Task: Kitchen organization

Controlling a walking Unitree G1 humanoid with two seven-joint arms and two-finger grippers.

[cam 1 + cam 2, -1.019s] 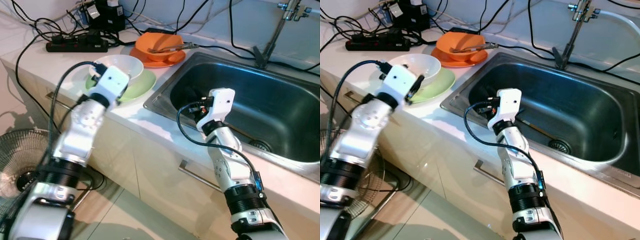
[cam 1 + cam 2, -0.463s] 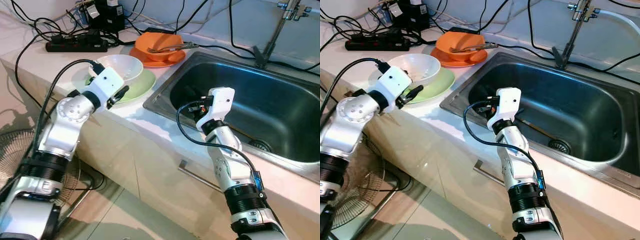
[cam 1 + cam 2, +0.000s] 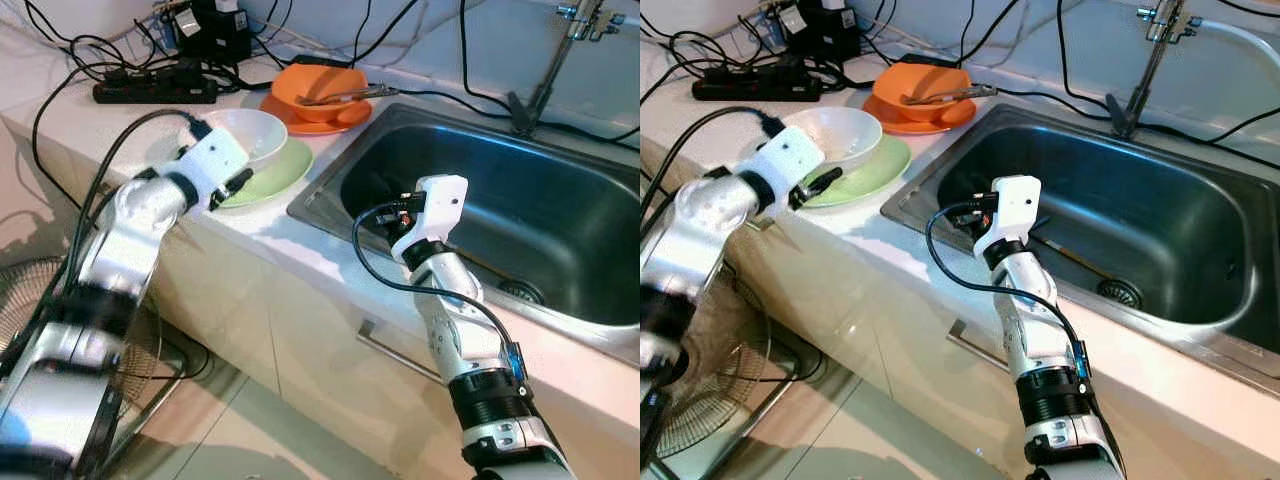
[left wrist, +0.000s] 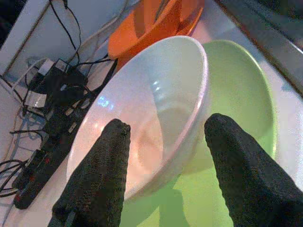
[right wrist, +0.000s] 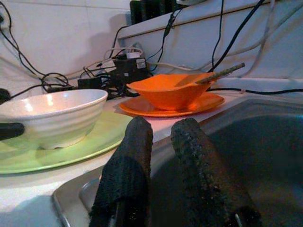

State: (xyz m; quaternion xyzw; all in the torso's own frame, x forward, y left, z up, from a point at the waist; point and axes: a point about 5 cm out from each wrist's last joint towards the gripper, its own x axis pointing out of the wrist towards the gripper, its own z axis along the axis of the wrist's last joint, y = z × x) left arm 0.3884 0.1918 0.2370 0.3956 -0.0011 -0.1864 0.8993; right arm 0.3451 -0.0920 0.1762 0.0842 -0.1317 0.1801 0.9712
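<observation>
- White bowl (image 3: 243,137) sits on a green plate (image 3: 280,170) on the pale countertop (image 3: 80,125), just left of the steel sink (image 3: 500,200).
- Left gripper (image 4: 163,156) is at the near rim of the bowl with its 2 black fingers spread; in the left wrist view 1 finger lies over the bowl's inside, the other outside the wall above the plate.
- The bowl lies straight ahead of this gripper, its rim passing between the fingers; contact cannot be confirmed.
- Left arm is by far the nearer arm to the bowl.
- Right gripper (image 5: 163,137) is held over the near left corner of the sink, fingers close together with a narrow gap, holding nothing.
- Behind the green plate, an orange bowl (image 3: 320,88) rests on an orange plate (image 3: 300,117), with a utensil (image 3: 350,95) lying across it.
- A black power strip (image 3: 150,93) and cables lie at the back of the counter.
- Likely next step, as a judgement: pinch the bowl's wall and lift it off the plate.
</observation>
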